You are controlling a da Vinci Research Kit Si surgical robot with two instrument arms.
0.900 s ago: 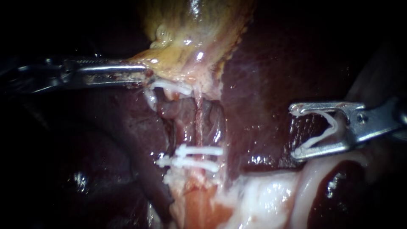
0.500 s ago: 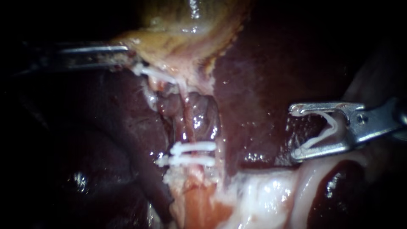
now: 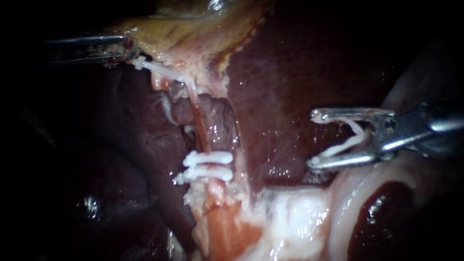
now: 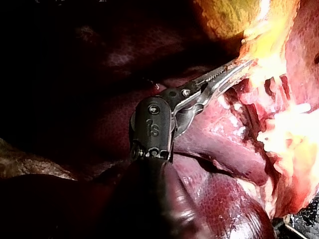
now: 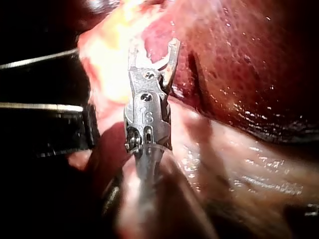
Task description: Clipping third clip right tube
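Note:
A thin reddish tube runs down from the yellow gallbladder to two white clips lying across it, one just above the other. My left instrument comes in at the upper left with its jaws shut on the gallbladder's edge, also seen in the left wrist view. A white strip lies just under those jaws. My right instrument hangs over the liver, right of the tube and apart from it. Its jaws stand wide apart with an open white clip held between them.
Dark red liver fills the right and left of the field. Pale white and pink tissue lies below the two clips and under the right instrument. A dark band with metal strips sits beside the right instrument.
The left instrument has pulled the gallbladder's edge up and to the left, stretching the tube. The right instrument has moved left, closer to the tube, with its clip still open.

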